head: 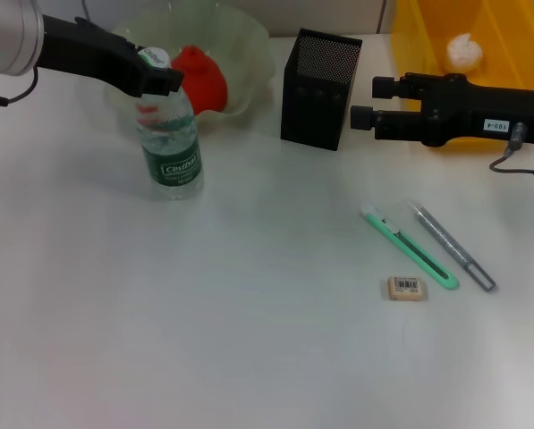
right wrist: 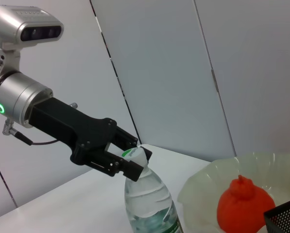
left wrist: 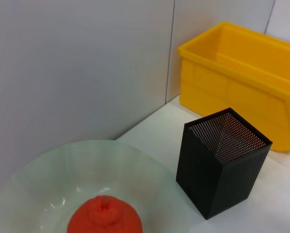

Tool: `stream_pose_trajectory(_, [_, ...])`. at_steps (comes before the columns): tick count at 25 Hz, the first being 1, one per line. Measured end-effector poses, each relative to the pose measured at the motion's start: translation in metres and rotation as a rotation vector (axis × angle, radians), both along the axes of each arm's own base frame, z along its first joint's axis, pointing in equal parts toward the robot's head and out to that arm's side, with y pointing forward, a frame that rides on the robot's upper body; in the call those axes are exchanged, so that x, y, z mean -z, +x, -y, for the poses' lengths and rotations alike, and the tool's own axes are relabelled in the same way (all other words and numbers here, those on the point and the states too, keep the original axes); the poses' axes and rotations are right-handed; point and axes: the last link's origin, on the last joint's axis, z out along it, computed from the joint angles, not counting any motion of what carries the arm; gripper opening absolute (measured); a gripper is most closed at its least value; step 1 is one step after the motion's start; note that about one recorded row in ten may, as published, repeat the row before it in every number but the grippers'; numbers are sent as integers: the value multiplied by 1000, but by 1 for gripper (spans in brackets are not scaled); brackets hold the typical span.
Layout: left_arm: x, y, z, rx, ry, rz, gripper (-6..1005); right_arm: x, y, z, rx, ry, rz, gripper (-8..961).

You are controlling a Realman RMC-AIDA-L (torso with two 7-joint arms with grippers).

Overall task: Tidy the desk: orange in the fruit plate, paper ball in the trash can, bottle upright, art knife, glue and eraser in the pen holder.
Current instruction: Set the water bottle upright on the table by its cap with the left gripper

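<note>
Now the left gripper (head: 156, 71) has its black fingers clamped on the white cap of the upright, clear ribbed plastic bottle (head: 169, 143), whose body hangs below them. Just beyond sits the bumpy orange (head: 202, 79) in a translucent wavy fruit plate (head: 249, 45). Whether the right gripper (head: 374, 103) is open I cannot tell.

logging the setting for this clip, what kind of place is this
Probably a staged desk in a robot lab: a plain white tabletop with a black mesh pen holder, loose stationery like the eraser, and a yellow bin.
</note>
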Motion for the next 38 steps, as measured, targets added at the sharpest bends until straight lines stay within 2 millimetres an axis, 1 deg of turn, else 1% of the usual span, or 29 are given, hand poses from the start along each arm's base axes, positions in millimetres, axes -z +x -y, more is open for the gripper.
stream_pose_trajectory(12, [5,1,0,11,-8,-3,541,0,-1,0,-3,1,1,723])
stream_pose_trajectory(20, [7,0,-2,-13,-22,10,550,1,0,0,-1,-1,-1,722])
stream_pose_trajectory(33, [-2,-5,-5,-64,28,60,565,4,0,2,2,-4,-7,719])
stream_pose_trajectory(38, [-8,-3,-6,-49,66,93,779,5,0,3,3,-6,-9,717])
